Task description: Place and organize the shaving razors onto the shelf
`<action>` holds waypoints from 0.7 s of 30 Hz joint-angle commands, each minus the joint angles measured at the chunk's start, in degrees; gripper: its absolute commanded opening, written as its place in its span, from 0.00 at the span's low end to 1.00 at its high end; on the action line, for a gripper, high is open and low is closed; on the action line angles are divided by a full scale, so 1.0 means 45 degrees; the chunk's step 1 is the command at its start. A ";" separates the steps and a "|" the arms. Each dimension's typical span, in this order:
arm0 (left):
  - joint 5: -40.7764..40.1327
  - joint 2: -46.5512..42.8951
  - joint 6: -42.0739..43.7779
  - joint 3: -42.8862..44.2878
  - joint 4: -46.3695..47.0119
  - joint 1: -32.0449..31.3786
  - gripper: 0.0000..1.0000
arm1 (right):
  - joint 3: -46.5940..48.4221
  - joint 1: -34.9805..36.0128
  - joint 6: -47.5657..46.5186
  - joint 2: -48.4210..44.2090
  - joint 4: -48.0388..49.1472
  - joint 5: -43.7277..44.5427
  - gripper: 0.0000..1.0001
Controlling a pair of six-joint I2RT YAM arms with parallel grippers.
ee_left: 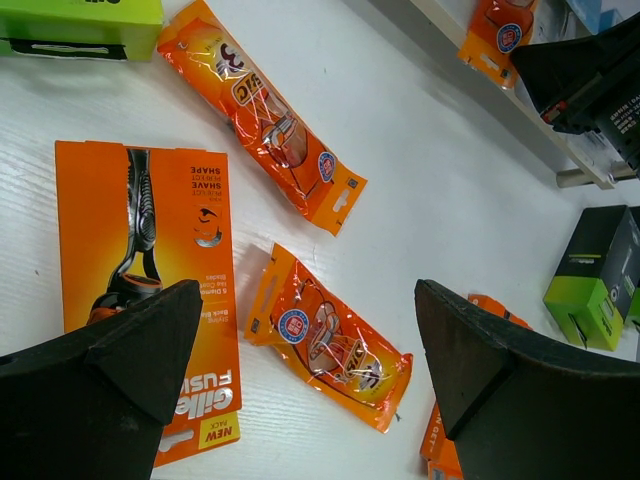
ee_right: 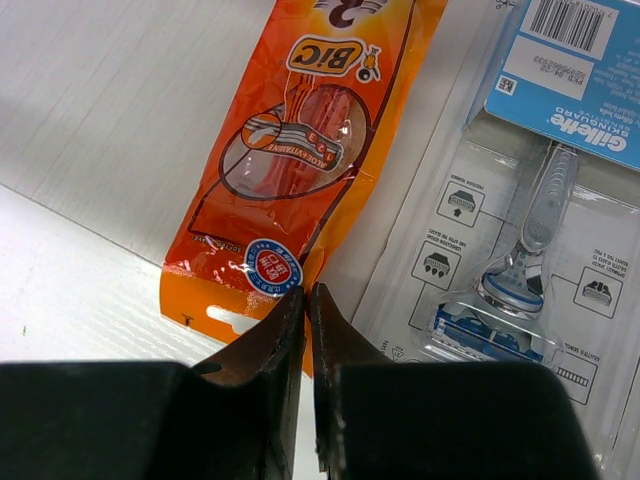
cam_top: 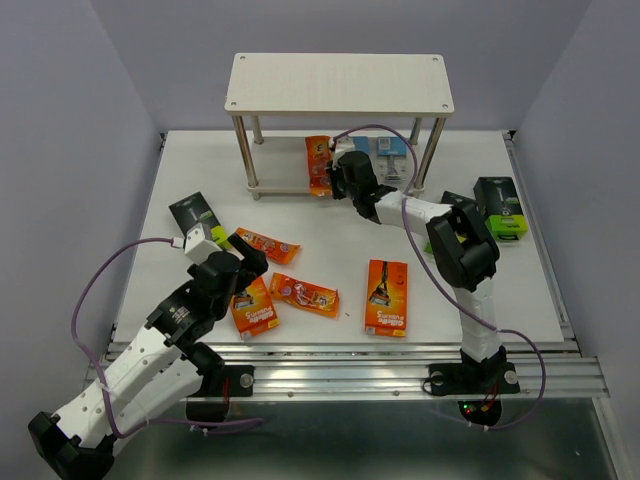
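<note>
Right claw pinches orange foil packet beside blister pack.

The scene is lit brightly and evenly from above; only a soft shadow is cast beneath the shelf onto the table. White glare is thrown off the foil packets in the left wrist view. The 2 dark fingers there are rendered with fairly crisp edges. Print in the right wrist view is shown sharply.
</note>
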 commanded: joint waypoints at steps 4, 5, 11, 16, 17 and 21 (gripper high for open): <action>-0.0469 -0.0010 -0.0071 0.0589 0.0250 0.0085 0.99 | -0.0094 -0.0047 0.1038 -0.0248 0.1504 0.0426 0.12; -0.0469 -0.0010 -0.0071 0.0589 0.0250 0.0085 0.99 | -0.0230 -0.0047 0.1157 -0.0268 0.1563 0.0485 0.11; -0.0527 -0.0010 -0.0090 0.0609 0.0211 0.0085 0.99 | -0.0485 -0.0047 0.1587 -0.0444 0.1993 0.0719 0.07; -0.0567 -0.0030 -0.0110 0.0589 0.0191 0.0085 0.99 | -0.0777 -0.0047 0.1957 -0.0542 0.2285 0.0817 0.06; -0.0586 -0.0029 -0.0110 0.0589 0.0191 0.0066 0.99 | -0.0797 -0.0047 0.1978 -0.0542 0.2306 0.0817 0.06; -0.0606 -0.0010 -0.0110 0.0609 0.0172 0.0085 0.99 | -0.0778 -0.0047 0.2017 -0.0503 0.2247 0.0856 0.09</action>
